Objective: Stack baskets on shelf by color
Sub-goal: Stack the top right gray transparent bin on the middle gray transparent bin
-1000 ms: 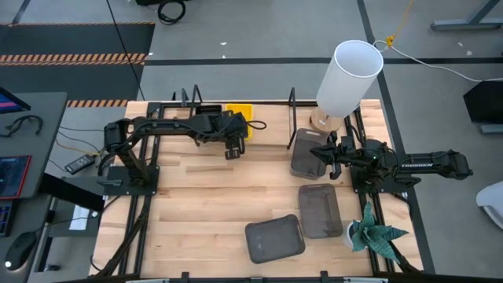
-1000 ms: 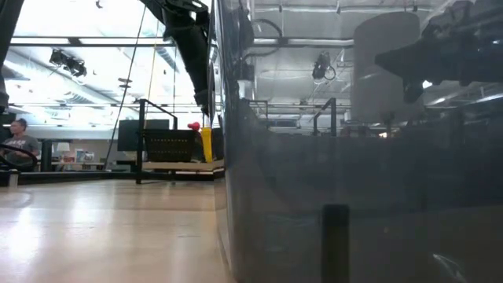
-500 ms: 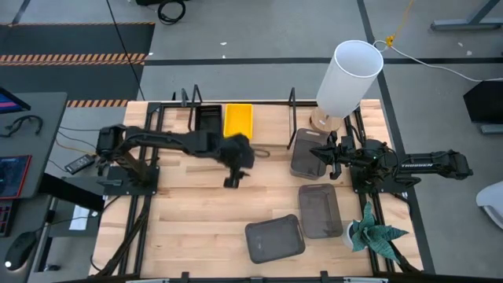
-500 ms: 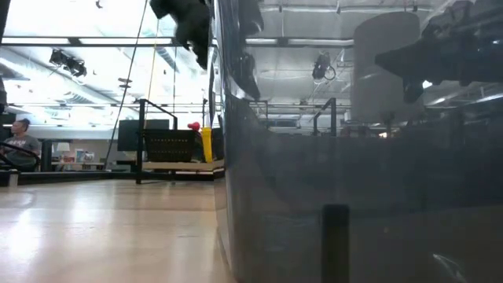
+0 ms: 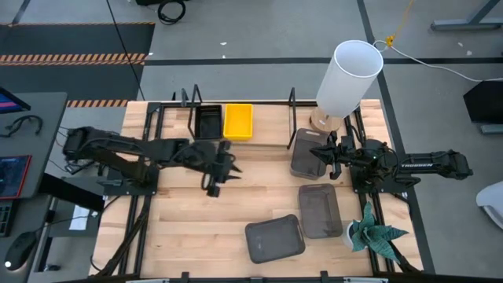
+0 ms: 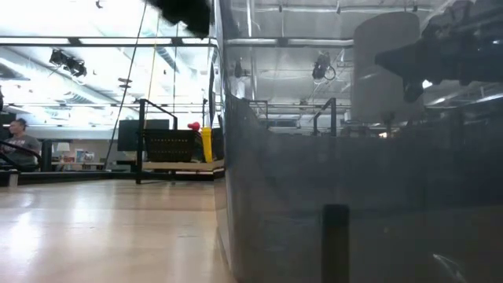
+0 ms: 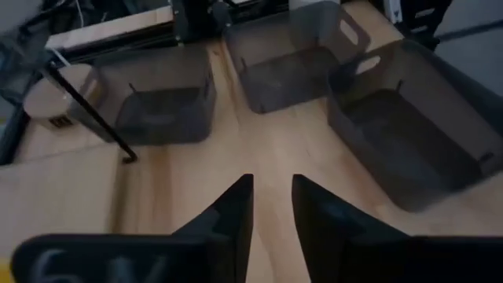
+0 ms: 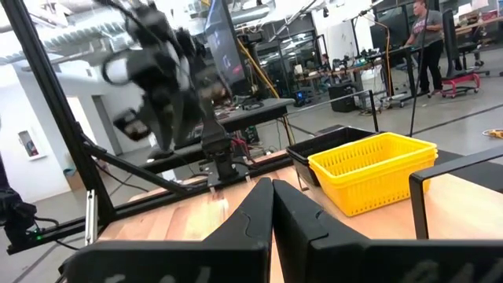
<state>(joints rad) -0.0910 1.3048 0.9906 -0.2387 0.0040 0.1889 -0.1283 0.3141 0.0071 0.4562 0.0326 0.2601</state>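
Left gripper: hovering over bare tabletop, short of the shelf; its fingers are standing a narrow gap apart with nothing between them.
Right gripper: waiting at the right side of the table, above the grey basket that is lying next to the lamp's base; its fingers are pressed together and carrying nothing.
Yellow baskets: sitting on the shelf at the far edge of the table.
Black baskets: sitting just beside the yellow ones, on their left.
Grey baskets: two more are lying on the tabletop, one in front of the right arm and one tilted, near the front edge.
Lamp: standing at the shelf's right end.
Plant: sitting at the table's right front corner.
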